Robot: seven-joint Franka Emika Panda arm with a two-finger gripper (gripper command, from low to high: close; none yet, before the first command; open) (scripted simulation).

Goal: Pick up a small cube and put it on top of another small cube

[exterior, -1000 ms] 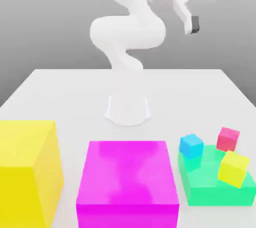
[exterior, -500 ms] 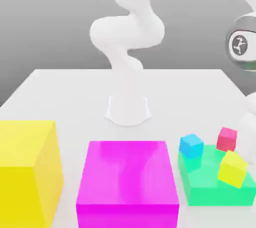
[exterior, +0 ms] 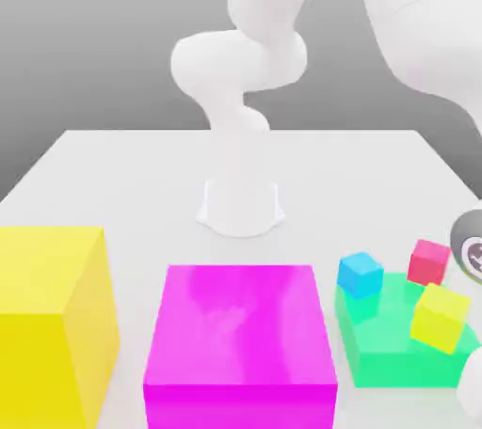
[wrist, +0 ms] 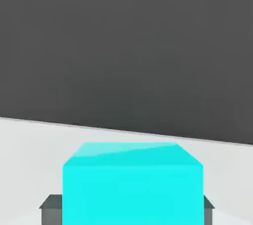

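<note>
In the hand view a cyan cube [wrist: 132,184] sits close up on the white table. My gripper [wrist: 128,211] holds it, one grey finger [wrist: 50,208] flush against one side and the other finger [wrist: 208,204] against the opposite side. In the exterior view a small blue cube [exterior: 360,274], a small red cube [exterior: 429,262] and a small yellow cube [exterior: 440,316] rest on or beside a green block [exterior: 377,352]. The arm [exterior: 414,23] reaches over to the exterior view's right and drops past the picture's edge. The cyan cube is not the blue one.
A large magenta block [exterior: 240,342] and a large yellow block [exterior: 47,324] stand at the front of the white table [exterior: 122,182]. The arm's base [exterior: 241,201] sits mid-table. Arm links [exterior: 469,248] hang beside the green block on the exterior view's right.
The arm swung from high at the back down to the exterior view's right, beside the green block. The three small cubes have not moved.
</note>
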